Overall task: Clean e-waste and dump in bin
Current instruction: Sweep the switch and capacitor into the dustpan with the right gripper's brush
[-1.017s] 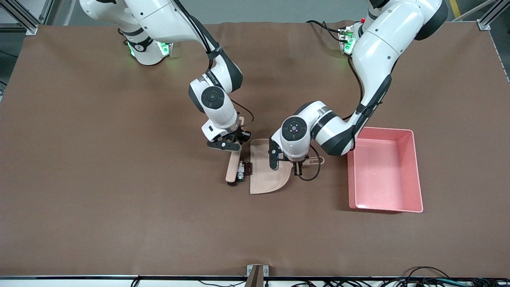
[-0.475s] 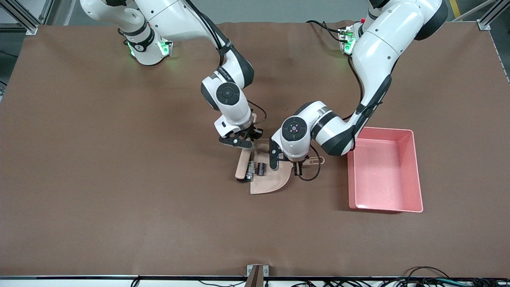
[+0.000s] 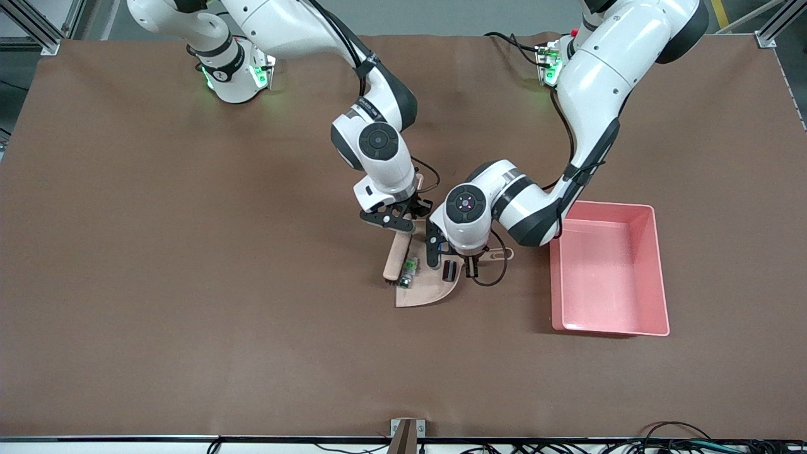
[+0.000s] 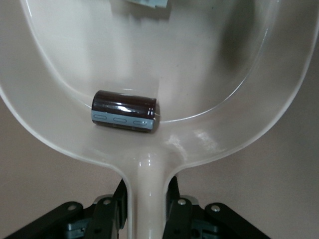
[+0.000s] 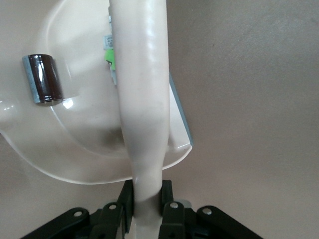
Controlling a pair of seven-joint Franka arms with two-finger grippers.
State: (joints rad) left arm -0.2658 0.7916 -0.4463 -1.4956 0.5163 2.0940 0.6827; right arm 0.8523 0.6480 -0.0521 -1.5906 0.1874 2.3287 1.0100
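Right gripper [image 3: 398, 228] jaws clamped on brush [image 3: 397, 255] handle, left gripper [image 3: 470, 261] jaws clamped on dustpan [image 3: 425, 291] handle, white-green component [image 3: 408, 273] and dark cylinder [image 3: 449, 271] in dustpan, pink bin [image 3: 608, 271] beside it on desk [image 3: 189, 284].

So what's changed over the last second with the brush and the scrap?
The right gripper swept the brush toward the dustpan, pushing both bits in: the dark cylinder rolled deep inside, the white piece sits near the lip. The left gripper stayed shut on the dustpan handle; the pink bin didn't move.
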